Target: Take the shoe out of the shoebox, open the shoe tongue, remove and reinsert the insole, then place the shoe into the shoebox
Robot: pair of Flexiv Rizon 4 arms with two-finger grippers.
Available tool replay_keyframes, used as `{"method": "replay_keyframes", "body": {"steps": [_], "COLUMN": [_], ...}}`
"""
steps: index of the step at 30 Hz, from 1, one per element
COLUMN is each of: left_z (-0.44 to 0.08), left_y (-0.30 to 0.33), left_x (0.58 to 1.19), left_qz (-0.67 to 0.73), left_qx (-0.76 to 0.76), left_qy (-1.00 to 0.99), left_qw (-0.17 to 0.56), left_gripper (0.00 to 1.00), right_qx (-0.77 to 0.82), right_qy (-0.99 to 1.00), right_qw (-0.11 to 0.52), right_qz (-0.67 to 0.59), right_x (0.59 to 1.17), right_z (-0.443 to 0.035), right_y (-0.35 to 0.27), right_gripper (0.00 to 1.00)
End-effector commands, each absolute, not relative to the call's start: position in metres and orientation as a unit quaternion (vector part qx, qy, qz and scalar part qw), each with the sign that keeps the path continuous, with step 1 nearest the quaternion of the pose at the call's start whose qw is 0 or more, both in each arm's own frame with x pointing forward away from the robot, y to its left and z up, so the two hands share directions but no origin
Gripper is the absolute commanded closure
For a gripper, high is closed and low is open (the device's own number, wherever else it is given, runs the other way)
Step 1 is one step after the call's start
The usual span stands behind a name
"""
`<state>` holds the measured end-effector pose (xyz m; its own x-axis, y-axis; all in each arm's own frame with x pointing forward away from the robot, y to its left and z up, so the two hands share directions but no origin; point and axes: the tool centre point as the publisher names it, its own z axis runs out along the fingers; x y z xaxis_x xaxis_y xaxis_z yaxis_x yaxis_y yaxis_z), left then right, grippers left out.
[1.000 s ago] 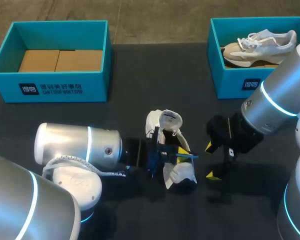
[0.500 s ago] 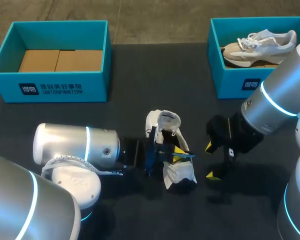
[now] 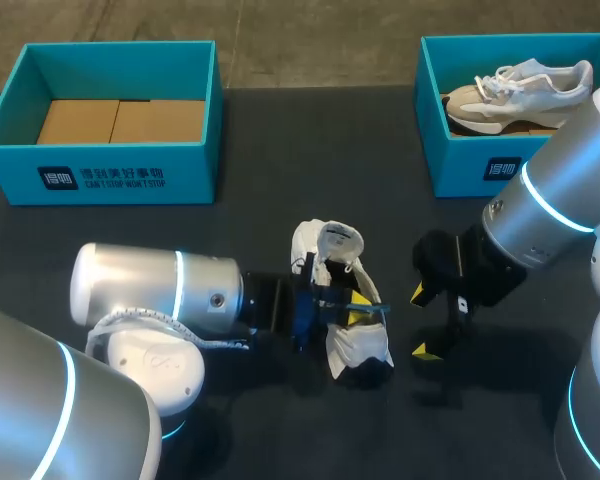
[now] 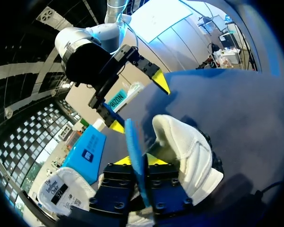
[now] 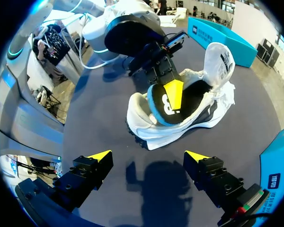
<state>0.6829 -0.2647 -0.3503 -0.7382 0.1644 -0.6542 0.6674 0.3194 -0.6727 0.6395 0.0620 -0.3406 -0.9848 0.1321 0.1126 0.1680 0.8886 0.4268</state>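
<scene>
A white shoe (image 3: 342,345) lies on the dark table, mid-front, with its tongue pulled up. My left gripper (image 3: 355,305) reaches into the shoe's opening from the left. Its yellow tips sit either side of the blue-edged insole (image 4: 134,142), which stands on edge between them, so the left gripper (image 4: 141,160) is shut on it. In the right wrist view the insole (image 5: 161,106) lies in the shoe (image 5: 199,123) with one yellow fingertip (image 5: 173,92) on it. My right gripper (image 5: 147,156) hangs wide open and empty, just right of the shoe and apart from it, right gripper (image 3: 420,322).
A teal shoebox (image 3: 105,180) at the back left holds only brown cardboard. A second teal box (image 3: 460,170) at the back right holds another pale shoe (image 3: 520,95). My left arm's silver body lies low across the front left.
The left arm has shifted very slightly beside the shoe, with the insole still between its fingers. The right arm and the shoe have stayed where they were.
</scene>
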Motion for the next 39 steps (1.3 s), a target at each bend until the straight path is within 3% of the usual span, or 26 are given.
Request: {"method": "replay_keyframes", "body": {"steps": [1, 11, 15, 26, 34, 37, 39], "left_z": [-0.345, -0.335, -0.334, -0.327, -0.325, -0.325, -0.325], "left_y": [-0.265, -0.272, -0.272, -0.266, -0.263, -0.264, -0.264], "left_x": [0.676, 0.662, 0.661, 0.657, 0.657, 0.656, 0.655], "left_qz": [-0.524, -0.536, -0.535, -0.525, -0.516, -0.512, -0.509], "left_qx": [0.271, 0.286, 0.284, 0.253, 0.237, 0.238, 0.239], "left_qy": [0.77, 0.757, 0.757, 0.773, 0.783, 0.786, 0.787], "left_qw": [0.244, 0.241, 0.245, 0.252, 0.255, 0.253, 0.252], "left_gripper": [0.48, 0.62, 0.76, 0.67, 0.69, 0.77, 1.0], "right_qx": [-0.078, -0.078, -0.078, -0.078, -0.078, -0.078, -0.078], "right_qy": [-0.971, -0.971, -0.971, -0.971, -0.971, -0.971, -0.971], "right_qw": [0.039, 0.039, 0.039, 0.039, 0.039, 0.039, 0.039], "right_qz": [-0.221, -0.221, -0.221, -0.221, -0.221, -0.221, -0.221], "right_x": [0.639, 0.639, 0.639, 0.639, 0.639, 0.639, 0.639], "right_z": [-0.342, -0.342, -0.342, -0.342, -0.342, -0.342, -0.342], "right_y": [0.064, 0.064, 0.064, 0.064, 0.064, 0.064, 0.064], "right_gripper": [0.0, 0.0, 0.0, 0.0, 0.0, 0.0, 0.0]}}
